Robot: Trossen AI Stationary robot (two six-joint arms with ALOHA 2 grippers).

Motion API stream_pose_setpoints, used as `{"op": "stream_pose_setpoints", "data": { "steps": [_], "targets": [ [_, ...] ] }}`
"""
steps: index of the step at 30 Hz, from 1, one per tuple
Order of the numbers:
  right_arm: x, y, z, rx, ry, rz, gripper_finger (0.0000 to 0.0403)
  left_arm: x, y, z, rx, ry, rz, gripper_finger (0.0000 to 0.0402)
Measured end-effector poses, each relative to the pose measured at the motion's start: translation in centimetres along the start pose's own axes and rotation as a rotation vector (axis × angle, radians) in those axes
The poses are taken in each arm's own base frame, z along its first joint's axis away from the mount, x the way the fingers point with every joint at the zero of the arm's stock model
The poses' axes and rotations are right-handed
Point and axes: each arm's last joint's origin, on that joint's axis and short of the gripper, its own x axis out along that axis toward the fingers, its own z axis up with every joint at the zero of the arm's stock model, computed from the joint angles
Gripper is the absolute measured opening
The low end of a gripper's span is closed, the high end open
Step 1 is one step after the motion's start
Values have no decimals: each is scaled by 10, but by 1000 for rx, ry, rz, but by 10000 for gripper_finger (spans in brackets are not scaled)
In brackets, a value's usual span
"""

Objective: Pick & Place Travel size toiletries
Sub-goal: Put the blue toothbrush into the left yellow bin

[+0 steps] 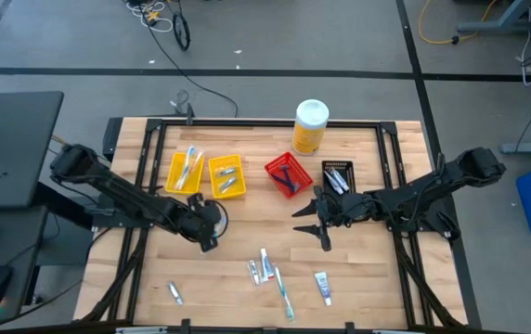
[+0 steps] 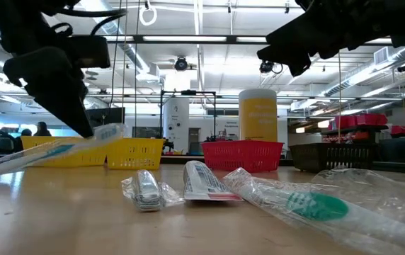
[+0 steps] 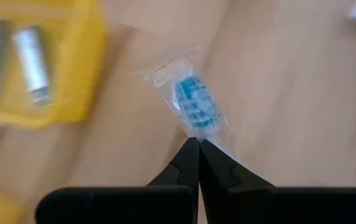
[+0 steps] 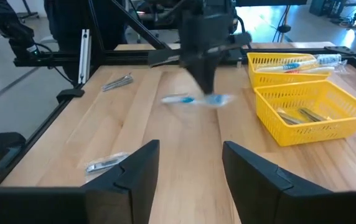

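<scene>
The left gripper reaches low just in front of the yellow bin, pinched tight on a wrapped blue-white toothbrush (lifted off the table). In front of the red basket, the right gripper hovers, fingers spread.

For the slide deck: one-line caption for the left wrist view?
Left end effector shut on a wrapped blue toothbrush, held above the wooden table beside a yellow bin.
</scene>
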Motion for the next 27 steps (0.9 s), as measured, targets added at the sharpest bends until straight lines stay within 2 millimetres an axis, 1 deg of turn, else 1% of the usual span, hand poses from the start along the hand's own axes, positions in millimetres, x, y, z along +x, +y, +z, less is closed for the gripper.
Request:
{"op": "stream_pose_setpoints", "data": {
  "steps": [8,14,17,20,24,27],
  "targets": [
    [0,0,0,4,3,-1,167,-23,21,-3,-65,-54,157,1],
    [0,0,0,47,3,-1,156,-42,36,-5,-92,-75,199,1],
    [0,0,0,54,2,0,152,-54,46,-7,-92,-93,246,1],
    [0,0,1,55,-7,-5,148,-70,57,-5,-80,-117,303,1],
    [0,-4,1,55,-21,-123,147,-91,70,5,-76,-160,371,1],
    [-1,-7,1,55,-34,-226,155,-101,80,13,-71,-201,437,1]
  ]
}}
